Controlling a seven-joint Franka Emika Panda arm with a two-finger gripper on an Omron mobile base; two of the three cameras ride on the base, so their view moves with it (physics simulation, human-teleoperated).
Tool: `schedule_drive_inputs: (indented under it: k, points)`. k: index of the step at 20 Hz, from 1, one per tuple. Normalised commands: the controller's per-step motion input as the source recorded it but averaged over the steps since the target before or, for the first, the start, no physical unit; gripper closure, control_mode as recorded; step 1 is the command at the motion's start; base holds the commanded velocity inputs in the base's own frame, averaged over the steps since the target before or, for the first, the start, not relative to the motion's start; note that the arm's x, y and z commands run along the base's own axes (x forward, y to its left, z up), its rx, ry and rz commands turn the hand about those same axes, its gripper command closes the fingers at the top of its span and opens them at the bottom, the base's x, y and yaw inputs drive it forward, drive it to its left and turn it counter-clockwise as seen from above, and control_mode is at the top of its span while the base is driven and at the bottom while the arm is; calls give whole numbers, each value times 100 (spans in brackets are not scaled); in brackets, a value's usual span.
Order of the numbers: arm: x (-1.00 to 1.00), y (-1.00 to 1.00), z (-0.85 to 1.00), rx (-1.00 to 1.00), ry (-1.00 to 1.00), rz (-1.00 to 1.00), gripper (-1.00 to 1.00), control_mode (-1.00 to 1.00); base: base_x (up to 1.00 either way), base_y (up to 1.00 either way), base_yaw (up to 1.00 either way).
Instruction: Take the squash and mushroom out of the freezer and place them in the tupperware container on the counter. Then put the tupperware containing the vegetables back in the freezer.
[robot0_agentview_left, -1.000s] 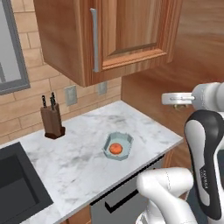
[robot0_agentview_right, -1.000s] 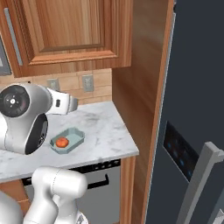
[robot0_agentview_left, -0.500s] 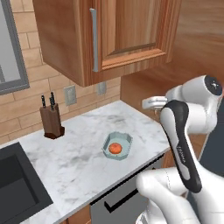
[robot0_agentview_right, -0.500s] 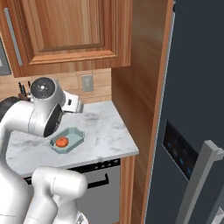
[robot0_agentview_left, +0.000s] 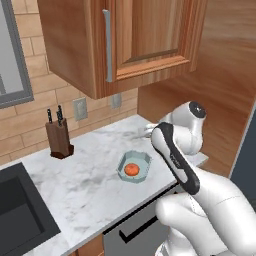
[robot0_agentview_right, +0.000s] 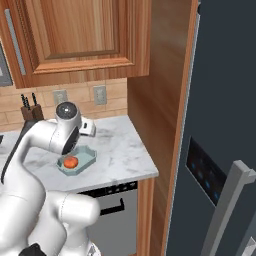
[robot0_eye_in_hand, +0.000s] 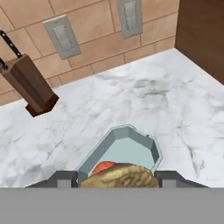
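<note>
The pale teal tupperware container rests on the marble counter. An orange-red squash lies inside it. My gripper hovers just above the container's near end, shut on a brown-olive mushroom that sits between the fingers. In the base views the white hand hangs over the counter above the container. The dark freezer stands to the right, its door closed.
A wooden knife block stands by the brick back wall with its outlets. A dark sink lies at the left. Wall cabinets hang overhead. A wooden side panel bounds the counter's right end.
The arm has swung from the right, by the freezer side, leftward and down over the counter, bringing the hand above the tupperware container. The squash and container have stayed put.
</note>
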Motion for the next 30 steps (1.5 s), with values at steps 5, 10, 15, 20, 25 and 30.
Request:
schedule_drive_inputs:
  k: [5,10,15,20,25,30]
  points:
    - [26,7,-100,0,0,0,100,-100,0,0,0]
    - [24,19,-89,-2,0,0,100,-100,0,0,0]
    - [37,30,-49,-4,5,0,100,-100,0,0,0]
    - [32,9,-55,-2,10,0,100,-100,0,0,0]
    - [42,0,-12,0,0,0,100,-100,0,0,0]
    - [28,0,-1,0,0,-1,-100,-100,0,0,0]
